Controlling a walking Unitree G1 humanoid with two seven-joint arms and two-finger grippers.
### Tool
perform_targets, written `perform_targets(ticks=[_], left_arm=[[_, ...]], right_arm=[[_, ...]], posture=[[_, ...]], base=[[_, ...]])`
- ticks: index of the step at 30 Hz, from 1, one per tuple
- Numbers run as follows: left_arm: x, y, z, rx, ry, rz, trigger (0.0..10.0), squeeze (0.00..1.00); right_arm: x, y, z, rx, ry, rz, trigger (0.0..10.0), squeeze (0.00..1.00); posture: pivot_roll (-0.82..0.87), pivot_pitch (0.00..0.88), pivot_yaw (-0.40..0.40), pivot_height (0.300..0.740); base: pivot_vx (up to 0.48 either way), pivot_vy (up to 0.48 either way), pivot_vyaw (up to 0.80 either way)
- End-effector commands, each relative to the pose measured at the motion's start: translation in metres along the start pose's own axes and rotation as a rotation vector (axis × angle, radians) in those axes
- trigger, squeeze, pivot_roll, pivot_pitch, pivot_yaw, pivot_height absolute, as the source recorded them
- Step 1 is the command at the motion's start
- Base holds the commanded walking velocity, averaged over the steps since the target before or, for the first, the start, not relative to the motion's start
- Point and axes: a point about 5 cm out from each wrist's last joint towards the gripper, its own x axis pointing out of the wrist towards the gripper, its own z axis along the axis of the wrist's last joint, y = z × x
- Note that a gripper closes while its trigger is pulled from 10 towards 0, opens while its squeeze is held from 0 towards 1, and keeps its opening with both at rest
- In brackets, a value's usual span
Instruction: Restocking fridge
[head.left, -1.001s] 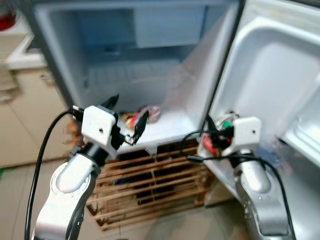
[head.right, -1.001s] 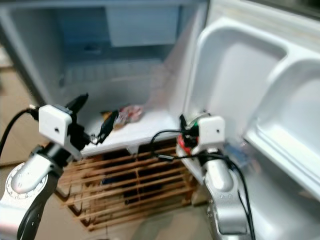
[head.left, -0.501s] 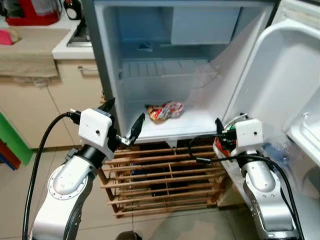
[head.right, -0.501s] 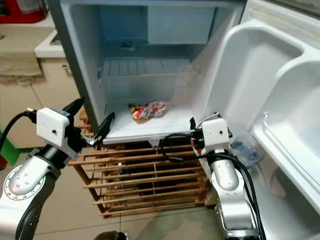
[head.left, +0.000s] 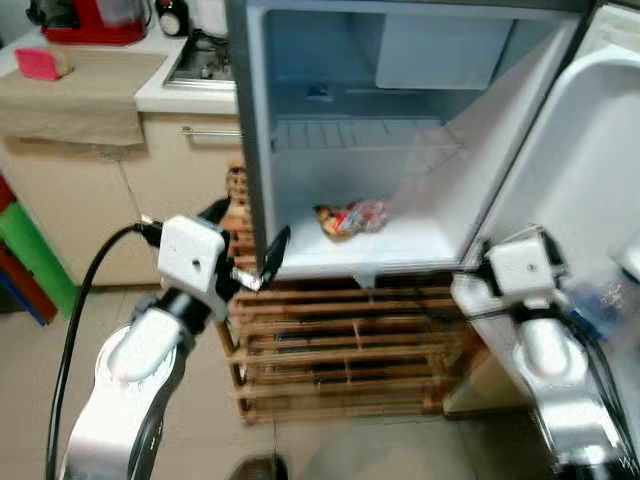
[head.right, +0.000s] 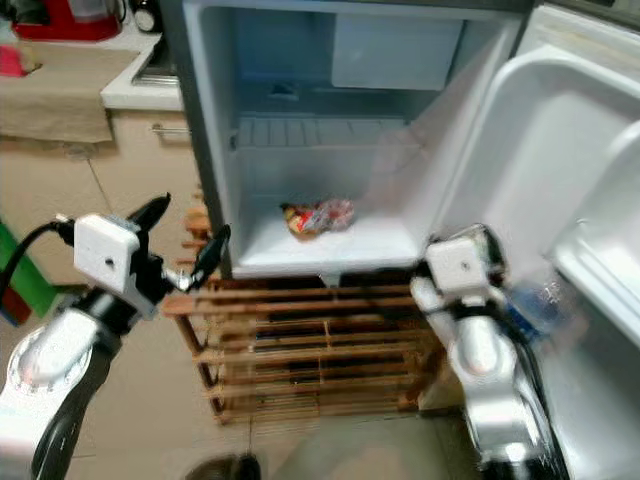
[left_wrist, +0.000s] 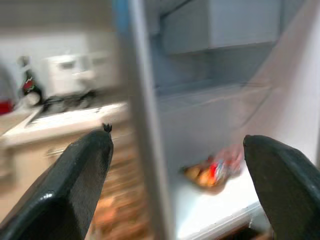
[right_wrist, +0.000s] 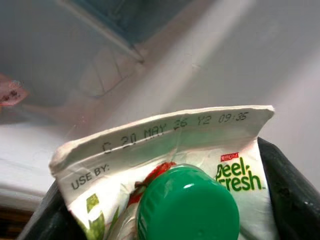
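Observation:
The fridge (head.left: 262, 150) stands open on a wooden rack, and a red and yellow snack packet (head.left: 350, 217) lies on its lower shelf. My left gripper (head.left: 245, 243) is open and holds nothing, raised just left of the fridge's front edge. Its wrist view looks past the fingers (left_wrist: 75, 185) at the packet (left_wrist: 212, 172) inside. My right gripper (right_wrist: 165, 200) is shut on a juice carton (right_wrist: 165, 145) with a green cap (right_wrist: 187, 205). It sits low at the fridge's right corner, by the door, behind its white wrist housing (head.left: 525, 265).
The open door (head.left: 600, 150) swings out on the right, with a water bottle (head.left: 600, 297) in its shelf. The wooden slatted rack (head.left: 340, 340) sits under the fridge. A counter (head.left: 90, 85) with a red appliance (head.left: 95, 15) and a hob (head.left: 200, 60) runs along the left.
The whole picture has slid right, so the camera has moved; more of the counter shows. Both arms have shifted, and the carton stays in my right gripper.

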Motion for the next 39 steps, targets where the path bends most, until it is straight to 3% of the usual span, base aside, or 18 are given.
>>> perform_targets(ticks=[1, 3, 6, 7, 10, 12, 13, 18, 22, 29, 39], left_arm=[[0.005, 0.0, 0.004, 0.008, -0.018, -0.019, 10.0, 0.0], [0.005, 0.0, 0.004, 0.007, -0.018, -0.021, 10.0, 0.0], [0.005, 0.0, 0.004, 0.004, -0.018, -0.025, 10.0, 0.0], [0.005, 0.0, 0.004, 0.004, -0.018, -0.025, 10.0, 0.0], [0.006, -0.001, 0.004, 0.003, -0.018, -0.028, 10.0, 0.0], [0.01, 0.003, 0.001, 0.074, 0.002, 0.008, 10.0, 0.0], [0.011, 0.004, 0.0, 0.073, 0.007, 0.011, 10.0, 0.0], [0.014, 0.005, -0.003, 0.064, 0.018, 0.007, 10.0, 0.0], [0.022, 0.01, -0.008, 0.021, 0.034, 0.032, 10.0, 0.0], [0.024, 0.007, -0.006, 0.058, 0.023, 0.02, 10.0, 0.0], [0.027, 0.007, -0.006, 0.049, 0.023, -0.047, 10.0, 0.0]], right_arm=[[0.003, -0.012, -0.006, -0.018, 0.034, -0.071, 10.0, 0.0], [0.005, -0.012, -0.002, -0.002, 0.019, -0.075, 10.0, 0.0], [0.003, 0.011, 0.025, 0.185, -0.084, 0.041, 10.0, 0.0], [0.003, 0.011, 0.025, 0.185, -0.084, 0.041, 10.0, 0.0], [-0.003, 0.036, 0.052, 0.396, -0.134, 0.177, 10.0, 0.0], [-0.005, 0.054, 0.069, 0.597, -0.109, 0.269, 10.0, 0.0], [-0.004, 0.057, 0.07, 0.614, -0.099, 0.283, 10.0, 0.0], [0.003, 0.064, 0.071, 0.666, -0.07, 0.3, 10.0, 0.0], [0.014, 0.07, 0.084, 0.688, -0.102, 0.332, 10.0, 0.0], [0.015, 0.08, 0.095, 0.622, -0.145, 0.384, 10.0, 0.0], [0.013, 0.088, 0.103, 0.611, -0.184, 0.382, 10.0, 0.0]], posture=[[0.07, 0.0, -0.019, 0.74], [0.07, 0.0, -0.017, 0.74], [0.07, 0.0, -0.015, 0.74], [0.07, 0.0, -0.015, 0.74], [0.07, 0.0, -0.014, 0.74], [0.07, 0.0, -0.009, 0.74], [0.07, 0.0, -0.009, 0.74], [0.08, 0.0, -0.005, 0.74], [0.08, 0.0, -0.003, 0.74], [0.09, 0.0, -0.008, 0.74], [0.09, 0.0, 0.012, 0.74]], base=[[0.0, 0.0, 0.0], [0.0, 0.0, 0.0], [0.0, 0.0, 0.0], [0.0, 0.0, 0.0], [0.0, 0.0, 0.0], [0.0, 0.0, 0.0], [0.0, 0.0, 0.0], [0.0, 0.0, 0.55], [0.061, -0.383, 0.74], [0.115, -0.17, 0.73], [0.183, -0.108, 0.0]])
